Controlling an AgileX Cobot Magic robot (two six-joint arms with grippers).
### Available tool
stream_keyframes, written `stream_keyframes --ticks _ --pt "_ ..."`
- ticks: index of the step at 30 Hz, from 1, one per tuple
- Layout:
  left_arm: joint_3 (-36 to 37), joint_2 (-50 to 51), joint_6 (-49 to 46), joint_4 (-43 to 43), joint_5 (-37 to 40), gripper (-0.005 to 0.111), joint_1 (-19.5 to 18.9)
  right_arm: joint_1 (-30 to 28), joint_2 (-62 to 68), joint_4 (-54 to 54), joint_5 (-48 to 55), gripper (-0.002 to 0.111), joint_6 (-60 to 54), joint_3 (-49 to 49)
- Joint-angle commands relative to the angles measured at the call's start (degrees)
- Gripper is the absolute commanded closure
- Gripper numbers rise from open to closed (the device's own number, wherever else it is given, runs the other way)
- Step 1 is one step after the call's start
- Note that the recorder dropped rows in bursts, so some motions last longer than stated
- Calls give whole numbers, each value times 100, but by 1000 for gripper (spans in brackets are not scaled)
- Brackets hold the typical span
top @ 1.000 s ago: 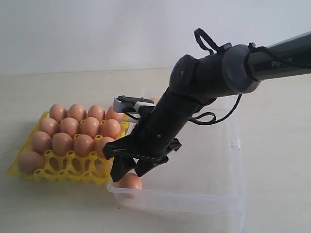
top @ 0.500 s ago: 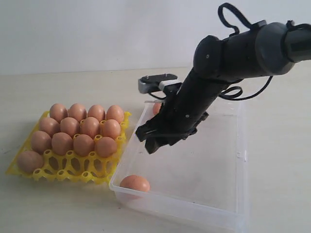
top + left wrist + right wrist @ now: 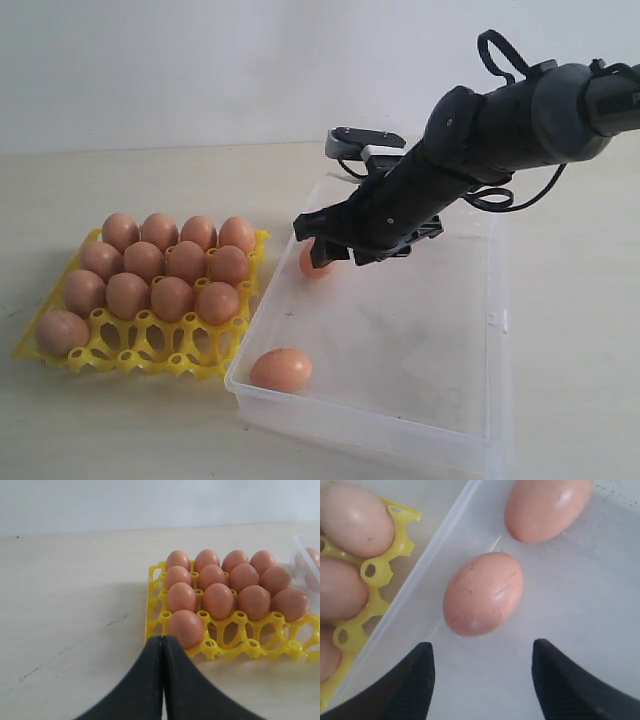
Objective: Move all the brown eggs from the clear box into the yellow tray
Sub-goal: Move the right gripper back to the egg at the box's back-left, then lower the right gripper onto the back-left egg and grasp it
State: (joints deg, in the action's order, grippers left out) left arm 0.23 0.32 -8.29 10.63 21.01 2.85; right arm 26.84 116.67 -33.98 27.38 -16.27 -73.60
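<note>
In the clear shallow plastic box (image 3: 420,350): a brown oval egg (image 3: 482,594) lies by the wall nearest the yellow openwork tray (image 3: 355,627).
Long axis: slanted across my finger gap.
Right gripper (image 3: 482,647): spread wide, holding nothing, just short of the egg.
Left gripper (image 3: 162,650): fingers pressed together, nothing held, farther off.

Under me is a pale beige tabletop (image 3: 120,440), matte and plain, running back to a light wall (image 3: 200,70). Two things lie directly on it, side by side: the tray (image 3: 160,352) on my left and the box (image 3: 350,425) on my right. The tray's edge sits right against the box wall. They seem to touch, though I can't be sure. My left wrist view shows faint dark scuffs (image 3: 30,672) on the bare surface.
</note>
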Motion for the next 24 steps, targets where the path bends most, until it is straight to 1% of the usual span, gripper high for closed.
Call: stream_keyframes --ticks 1,11,19,24 --pt "-23 -32 -5 6 -56 107 -6 -34 110 -224 -260 52 -66 4" --pt "-23 -32 -5 6 -56 107 -6 -34 407 -722 -674 52 -66 -10" --pt "-23 -32 -5 6 -56 107 -6 -85 407 -1535 -1163 52 -66 -10" --pt "-23 -32 -5 6 -56 107 -6 -130 503 -1963 -1185 52 -214 -10"
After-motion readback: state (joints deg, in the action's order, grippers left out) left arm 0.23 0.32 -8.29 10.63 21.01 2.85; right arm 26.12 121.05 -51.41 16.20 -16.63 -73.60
